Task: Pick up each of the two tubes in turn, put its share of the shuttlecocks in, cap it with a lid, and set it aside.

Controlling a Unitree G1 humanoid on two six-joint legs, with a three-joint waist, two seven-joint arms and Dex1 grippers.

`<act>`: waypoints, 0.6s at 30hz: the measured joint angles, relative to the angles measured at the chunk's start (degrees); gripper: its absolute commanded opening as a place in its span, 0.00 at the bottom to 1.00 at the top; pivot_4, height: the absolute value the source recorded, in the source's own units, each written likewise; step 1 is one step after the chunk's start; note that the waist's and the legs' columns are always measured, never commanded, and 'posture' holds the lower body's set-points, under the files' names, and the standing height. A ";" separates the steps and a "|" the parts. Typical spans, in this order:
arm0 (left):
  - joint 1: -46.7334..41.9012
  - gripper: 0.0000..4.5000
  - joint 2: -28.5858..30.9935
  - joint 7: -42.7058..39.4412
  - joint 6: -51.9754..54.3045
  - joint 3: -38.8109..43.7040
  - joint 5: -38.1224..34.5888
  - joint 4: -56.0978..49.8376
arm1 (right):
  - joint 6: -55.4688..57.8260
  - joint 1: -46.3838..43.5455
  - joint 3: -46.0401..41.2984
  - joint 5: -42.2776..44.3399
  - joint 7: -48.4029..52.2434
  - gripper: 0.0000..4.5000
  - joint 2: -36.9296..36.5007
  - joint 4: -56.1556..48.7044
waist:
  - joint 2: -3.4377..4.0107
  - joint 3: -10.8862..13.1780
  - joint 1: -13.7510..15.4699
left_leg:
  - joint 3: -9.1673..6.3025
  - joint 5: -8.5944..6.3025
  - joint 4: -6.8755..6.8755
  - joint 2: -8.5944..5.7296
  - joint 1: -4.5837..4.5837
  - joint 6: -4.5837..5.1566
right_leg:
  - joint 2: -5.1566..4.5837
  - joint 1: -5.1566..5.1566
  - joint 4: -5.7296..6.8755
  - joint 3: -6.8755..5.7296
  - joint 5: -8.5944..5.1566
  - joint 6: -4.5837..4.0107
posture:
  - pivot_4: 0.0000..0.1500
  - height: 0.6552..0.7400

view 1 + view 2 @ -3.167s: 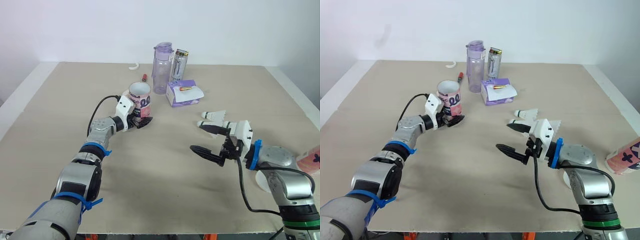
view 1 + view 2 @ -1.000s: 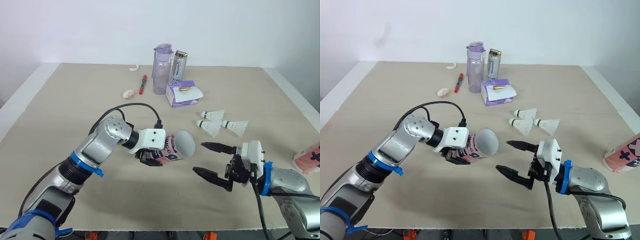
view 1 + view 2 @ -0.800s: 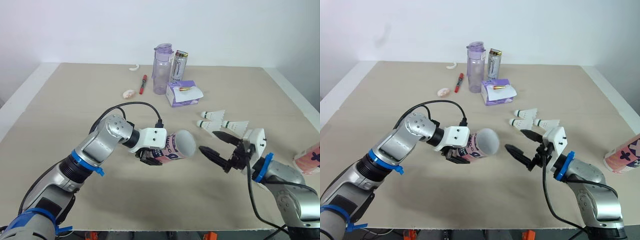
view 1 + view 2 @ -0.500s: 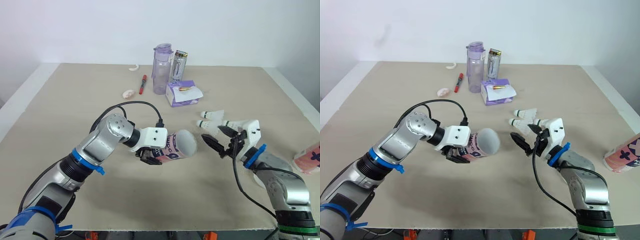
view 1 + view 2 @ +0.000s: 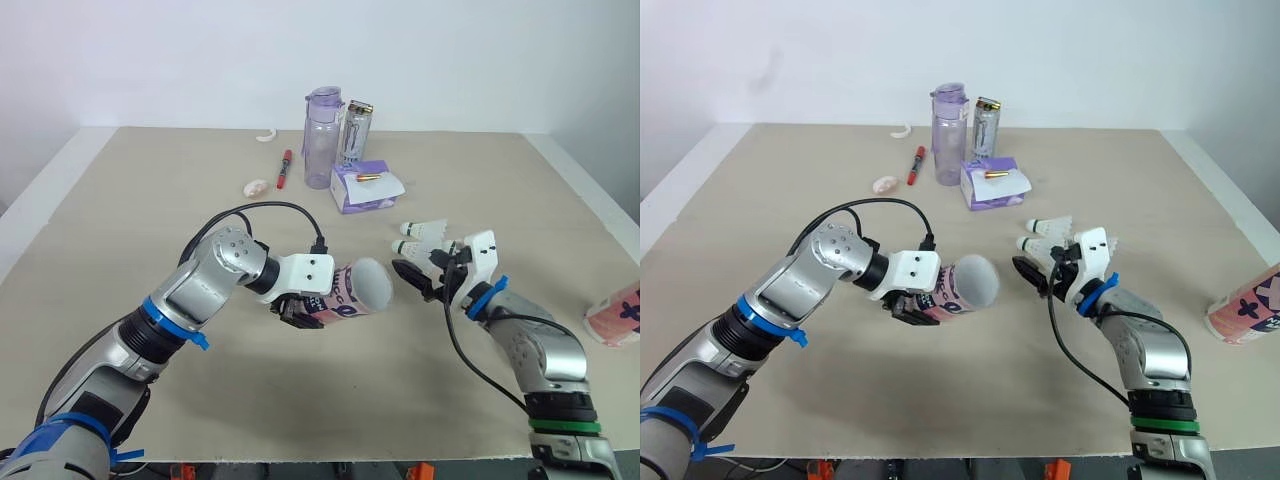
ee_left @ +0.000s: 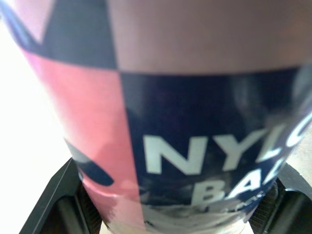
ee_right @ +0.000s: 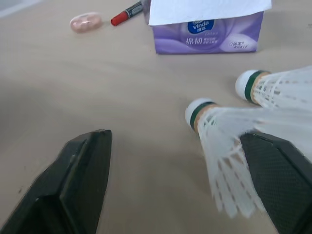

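My left gripper (image 5: 300, 310) is shut on a pink and dark blue tube (image 5: 348, 290), holding it tilted above the table with its open mouth facing right. In the left wrist view the tube (image 6: 185, 122) sits between both fingers. My right gripper (image 5: 420, 266) stands open low over the table, just right of the tube's mouth. One white shuttlecock (image 7: 219, 141) lies between its fingers, near one pad, and a second shuttlecock (image 7: 278, 90) lies just beyond. The second tube (image 5: 1245, 305) lies at the table's right edge.
At the back of the table stand a purple water bottle (image 5: 324, 138), a drink can (image 5: 357, 130) and a purple tissue box (image 5: 365, 187). A red marker (image 5: 286, 168) and a small pale object (image 5: 256, 187) lie left of them.
My right gripper has moved away from the front edge and leftward onto the shuttlecocks. The left gripper holds the tube nearly still; about three seconds ago the tube stood upright farther back.
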 measured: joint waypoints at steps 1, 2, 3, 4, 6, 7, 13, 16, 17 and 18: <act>0.00 0.73 0.01 0.02 0.00 0.00 0.00 0.00 | 0.09 -0.27 0.00 -0.18 -0.01 0.05 0.03 0.30 | 0.00 0.00 -0.01 | 0.00 0.00 0.00 0.00 0.00 0.00 | 0.00 0.00 0.00 0.00 0.01 0.01 | 1.00 1.00; 0.00 0.73 0.02 0.05 0.01 0.00 0.00 0.00 | 0.30 -0.65 0.00 -0.31 -0.02 0.02 0.12 0.63 | 0.00 0.00 -0.02 | 0.00 0.00 0.00 0.00 0.00 0.00 | 0.00 0.00 0.00 0.00 0.01 0.01 | 1.00 1.00; 0.00 0.73 0.02 0.07 0.01 0.00 0.00 0.00 | 0.35 -0.99 0.00 -0.39 0.01 0.02 0.16 0.87 | 0.00 0.00 -0.03 | 0.00 0.00 0.00 0.00 0.00 0.00 | 0.00 0.00 0.00 0.00 0.01 0.01 | 1.00 1.00; 0.01 0.73 0.02 0.08 0.02 0.00 0.00 0.00 | 0.36 -1.10 0.00 -0.45 0.04 0.02 0.16 0.88 | 0.00 0.00 -0.03 | 0.00 0.00 0.00 0.00 0.00 0.00 | 0.00 0.00 0.00 0.00 0.01 0.01 | 1.00 1.00; 0.01 0.73 0.02 0.08 0.02 0.00 -0.01 0.00 | 0.38 -1.10 0.00 -0.52 0.11 0.02 0.16 0.88 | 0.00 0.00 -0.03 | 0.00 0.00 0.00 0.00 0.00 0.00 | 0.00 0.00 0.00 0.00 0.01 0.01 | 1.00 1.00; 0.01 0.73 0.01 0.11 0.08 0.00 -0.03 0.00 | 0.37 -0.96 0.02 -0.79 0.32 0.02 0.07 0.52 | 0.00 0.00 -0.03 | 0.00 0.00 0.00 0.00 0.00 0.00 | 0.00 0.00 0.00 0.00 0.01 0.02 | 1.00 1.00; -0.47 0.73 -0.47 -0.04 1.19 0.25 -1.08 0.99 | -2.04 3.32 -0.24 -0.45 5.78 0.02 -6.33 -12.11 | 0.19 0.06 0.13 | -0.07 0.00 0.00 -0.08 -0.17 0.00 | 0.00 -0.08 0.00 0.01 0.01 0.20 | 1.00 1.00; -1.16 0.73 -0.37 -0.19 1.21 0.38 -1.45 2.42 | -8.30 4.33 -3.17 0.00 13.43 0.02 -12.81 -21.20 | 0.23 0.06 0.07 | -0.08 0.00 0.00 -0.08 -0.16 0.00 | 0.03 -0.07 -0.01 0.04 0.02 0.25 | 1.00 1.00; -1.40 0.73 -0.35 -0.38 1.11 0.42 -1.51 3.24 | -13.21 5.39 -4.80 0.34 19.45 0.02 -17.41 -24.90 | 0.21 0.05 -0.02 | -0.08 0.00 0.01 -0.07 -0.09 0.00 | 0.05 -0.02 -0.01 0.04 -0.04 0.12 | 1.00 1.00; -1.41 0.73 -0.35 -0.39 1.11 0.43 -1.51 3.29 | -13.31 5.40 -4.82 0.34 19.57 0.02 -17.45 -24.97 | 0.20 0.04 -0.05 | -0.08 0.00 0.01 -0.05 -0.07 0.00 | 0.05 -0.01 -0.01 0.04 -0.07 0.06 | 1.00 1.00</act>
